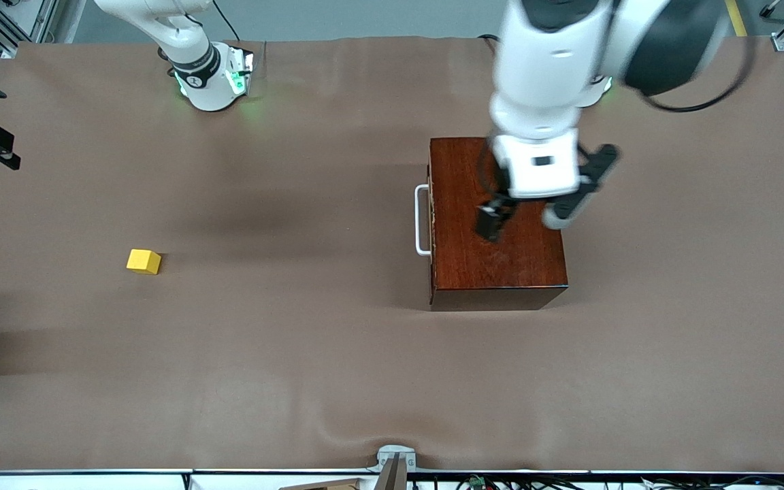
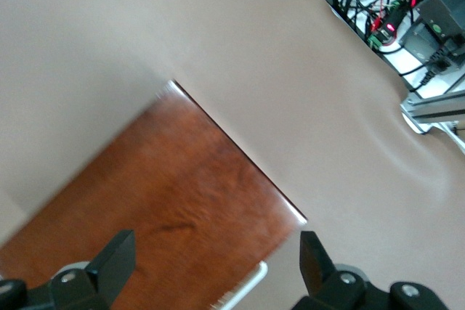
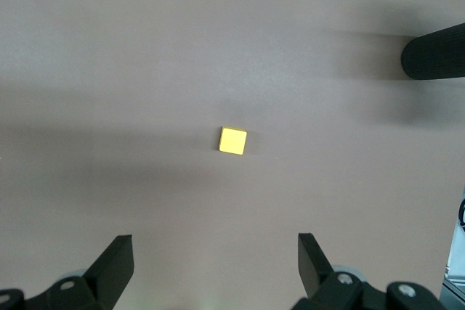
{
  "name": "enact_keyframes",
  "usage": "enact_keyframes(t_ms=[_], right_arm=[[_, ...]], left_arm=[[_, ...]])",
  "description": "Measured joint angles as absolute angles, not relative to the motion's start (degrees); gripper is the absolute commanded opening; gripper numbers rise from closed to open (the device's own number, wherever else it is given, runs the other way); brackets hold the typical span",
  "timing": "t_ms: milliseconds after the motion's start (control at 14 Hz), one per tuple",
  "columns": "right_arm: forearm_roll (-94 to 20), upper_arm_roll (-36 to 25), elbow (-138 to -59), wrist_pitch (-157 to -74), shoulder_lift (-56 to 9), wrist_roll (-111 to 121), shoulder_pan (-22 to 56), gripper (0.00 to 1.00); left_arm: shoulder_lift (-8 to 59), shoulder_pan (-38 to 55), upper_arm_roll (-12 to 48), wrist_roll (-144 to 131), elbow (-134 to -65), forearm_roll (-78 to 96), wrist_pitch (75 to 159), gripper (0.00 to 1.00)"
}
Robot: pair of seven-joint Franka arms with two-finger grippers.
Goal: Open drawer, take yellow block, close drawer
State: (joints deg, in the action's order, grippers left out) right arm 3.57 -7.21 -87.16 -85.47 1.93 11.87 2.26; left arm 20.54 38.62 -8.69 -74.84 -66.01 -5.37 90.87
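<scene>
1. While hanging over the top of the wooden box [image 1: 497, 218], left gripper [image 1: 525, 219] up in the air, fingers [image 2: 112, 260] spread wide, nothing between them.
2. Drawer [image 1: 431, 224]: pushed fully in, dark front flush with the box, facing the right arm's end of the table.
3. White loop handle [image 1: 422, 220] sticking out from that front; long axis of the handle running toward and away from the front camera.
4. Box long axis same way, top to bottom in the front view. Glossy dark reddish-brown, wood grain visible, top bare.
5. Box sitting on the brown table cover [image 1: 337, 354], toward the left arm's end, just in front of the left arm's base.
6. Yellow block [image 1: 143, 261]: small bright cube, resting flat on the cover, well apart from the box, toward the right arm's end, slightly nearer the front camera than the handle.
7. Edges of the block turned slightly off the table's edges.
8. Right gripper [image 3: 214, 270]: partly in the front view, at its left edge, high over the block per the right wrist view, fingers [image 3: 115, 265] wide apart, empty. Right arm waiting.
</scene>
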Motion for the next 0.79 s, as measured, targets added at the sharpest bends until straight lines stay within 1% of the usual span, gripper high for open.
enact_keyframes(t_ms=[215,358,645,788], right_arm=[[3.3,-7.2,-87.2,-85.4,1.9,11.9,2.3,1.00],[2.0,-7.3,-87.2,-85.4,1.9,11.9,2.2,1.00],[0.3,-7.6,-87.2,-84.8,1.9,11.9,1.5,1.00],[0.3,-7.6,-87.2,-84.7,1.9,11.9,1.5,1.00]], left_arm=[[16.8,34.2,-8.7,-63.8,-68.0,-5.3,87.9,1.00],[13.7,31.0,-8.7,-55.5,-71.0,-5.3,87.3,1.00],[5.8,22.3,-7.9,-37.0,-80.6,-5.3,87.1,1.00],[2.0,15.4,-4.7,-27.4,-85.0,-5.2,87.2,1.00]])
